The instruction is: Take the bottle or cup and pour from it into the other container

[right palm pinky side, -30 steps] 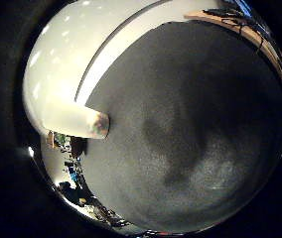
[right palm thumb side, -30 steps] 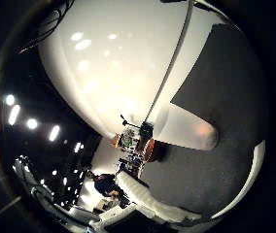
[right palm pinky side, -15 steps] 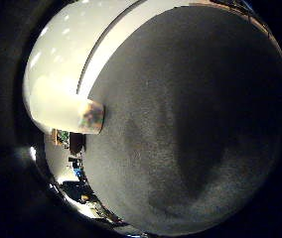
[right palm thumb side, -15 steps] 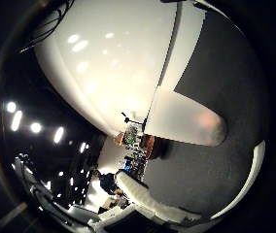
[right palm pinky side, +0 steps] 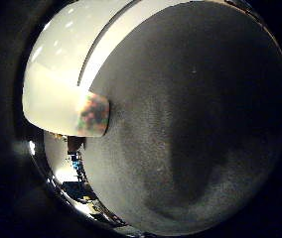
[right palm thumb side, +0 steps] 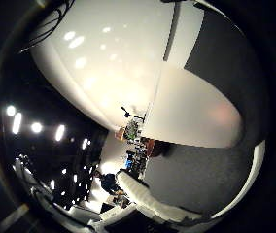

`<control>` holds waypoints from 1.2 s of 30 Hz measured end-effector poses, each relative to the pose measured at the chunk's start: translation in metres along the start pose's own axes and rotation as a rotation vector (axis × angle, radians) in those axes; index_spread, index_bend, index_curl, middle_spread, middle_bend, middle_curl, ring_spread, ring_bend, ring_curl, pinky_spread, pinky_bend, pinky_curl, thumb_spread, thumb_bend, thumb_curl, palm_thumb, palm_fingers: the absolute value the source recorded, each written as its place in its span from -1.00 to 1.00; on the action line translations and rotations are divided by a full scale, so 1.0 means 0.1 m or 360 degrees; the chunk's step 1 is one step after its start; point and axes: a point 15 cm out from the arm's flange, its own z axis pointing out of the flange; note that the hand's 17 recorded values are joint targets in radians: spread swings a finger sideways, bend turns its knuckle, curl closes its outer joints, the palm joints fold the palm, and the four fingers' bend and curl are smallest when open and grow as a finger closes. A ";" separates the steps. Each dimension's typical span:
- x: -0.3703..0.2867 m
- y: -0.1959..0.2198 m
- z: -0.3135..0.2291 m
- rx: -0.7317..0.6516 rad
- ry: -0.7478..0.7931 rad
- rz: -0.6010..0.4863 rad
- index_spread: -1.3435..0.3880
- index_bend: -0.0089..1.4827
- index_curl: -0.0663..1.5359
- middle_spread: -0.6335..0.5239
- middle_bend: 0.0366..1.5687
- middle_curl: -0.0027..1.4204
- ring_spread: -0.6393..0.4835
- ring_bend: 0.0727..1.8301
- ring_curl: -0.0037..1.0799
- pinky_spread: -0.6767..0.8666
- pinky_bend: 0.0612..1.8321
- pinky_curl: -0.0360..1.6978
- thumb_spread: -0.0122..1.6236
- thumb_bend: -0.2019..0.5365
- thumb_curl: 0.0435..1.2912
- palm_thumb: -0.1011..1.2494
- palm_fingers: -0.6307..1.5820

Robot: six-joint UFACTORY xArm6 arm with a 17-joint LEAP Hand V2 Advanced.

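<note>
A white container, a cup or bottle with a rounded end, stands out from the grey table top. It fills a large part of the thumb side view, so it is close to my palm. In the little finger side view the same container shows a many-coloured patch at its end. A white part of my hand shows at the edge of the thumb side view. A second, reddish-brown container is in view beyond the white one.
The grey, rough table top fills most of the little finger side view. A broad glossy white surface borders it. Behind lies a dark room with ceiling lights and distant clutter.
The white container has grown much larger in both views over the last second, as the palm has come closer to it. It has not visibly moved on the table.
</note>
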 end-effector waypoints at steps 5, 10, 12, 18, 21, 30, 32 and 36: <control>-0.11 -0.01 0.19 -0.0045 -0.0021 -0.0027 0.29 -0.81 -0.67 0.29 -0.79 -0.53 0.38 -0.76 -0.48 0.29 -0.62 -0.58 0.10 -0.54 -0.59 -0.29 -0.45; -0.17 0.00 0.34 -0.0079 -0.0038 -0.0039 0.30 -0.81 -0.66 0.31 -0.79 -0.53 0.38 -0.75 -0.48 0.28 -0.63 -0.58 0.10 -0.54 -0.59 -0.29 -0.45; -0.16 -0.01 0.35 -0.0075 -0.0029 -0.0042 0.31 -0.81 -0.66 0.32 -0.78 -0.53 0.38 -0.75 -0.48 0.28 -0.63 -0.58 0.10 -0.54 -0.59 -0.29 -0.44; -0.16 0.00 0.40 -0.0082 -0.0022 -0.0047 0.35 -0.80 -0.65 0.34 -0.75 -0.52 0.35 -0.71 -0.47 0.25 -0.63 -0.58 0.10 -0.54 -0.59 -0.27 -0.42; -0.16 0.00 0.41 -0.0085 -0.0024 -0.0052 0.37 -0.80 -0.64 0.33 -0.73 -0.52 0.31 -0.70 -0.47 0.23 -0.64 -0.59 0.10 -0.54 -0.59 -0.26 -0.40; -0.17 0.01 0.40 -0.0091 -0.0033 -0.0068 0.42 -0.79 -0.61 0.30 -0.66 -0.50 0.25 -0.62 -0.46 0.14 -0.69 -0.60 0.13 -0.53 -0.58 -0.18 -0.29; -0.18 0.02 0.41 -0.0094 -0.0038 -0.0080 0.42 -0.79 -0.61 0.28 -0.65 -0.50 0.24 -0.58 -0.46 0.11 -0.70 -0.60 0.14 -0.52 -0.58 -0.16 -0.26; -0.18 0.03 0.41 -0.0097 -0.0043 -0.0086 0.40 -0.79 -0.60 0.24 -0.60 -0.49 0.20 -0.51 -0.44 0.06 -0.68 -0.60 0.15 -0.52 -0.58 -0.12 -0.19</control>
